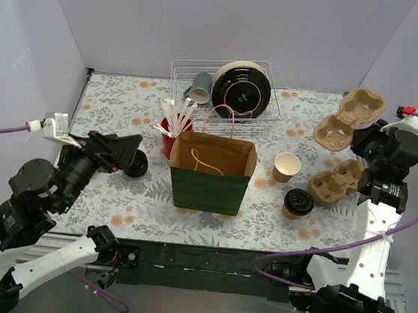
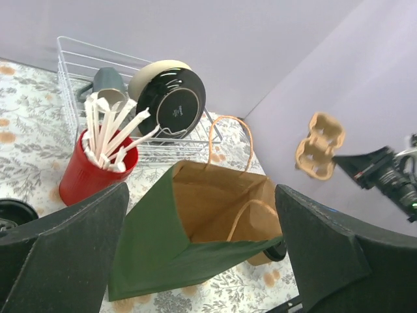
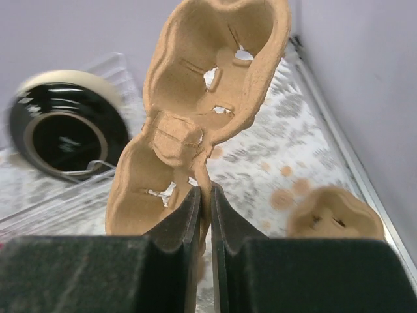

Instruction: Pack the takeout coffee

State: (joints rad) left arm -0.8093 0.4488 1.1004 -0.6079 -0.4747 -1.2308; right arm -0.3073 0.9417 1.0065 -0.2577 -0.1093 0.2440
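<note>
At far left, the left gripper [image 1: 128, 153] is held high over the table with its fingers spread about as wide as they go, holding nothing. A loose black lid [image 1: 138, 165] is lying on the table. Next along, a red cup [image 1: 170, 141] is standing full of white wrapped stirrers. The green paper bag [image 1: 210, 175] is standing upright in the middle with its mouth gaping. Behind it a wire rack [image 1: 175, 85] is holding a grey mug [image 1: 199, 86] and a black plate [image 1: 241, 89]. Right of the bag, an open paper cup [image 1: 286, 167] and a lidded cup [image 1: 297, 203] are sitting on the table, with a spare carrier [image 1: 336, 182] lying near them.

At far right, the right gripper [image 3: 204, 195] is pinching the pulp cup carrier [image 3: 195, 85] by the thin wall at its waist. Its jaws are nearly closed, and it is holding the carrier off the table near the back right corner.

The carrier is probably light, stiffish moulded fibre, rough enough not to slip but easy to crush or tear. The waist is likely the soundest place to grip. The bag is looking soft and apt to tip if its rim gets nudged.
</note>
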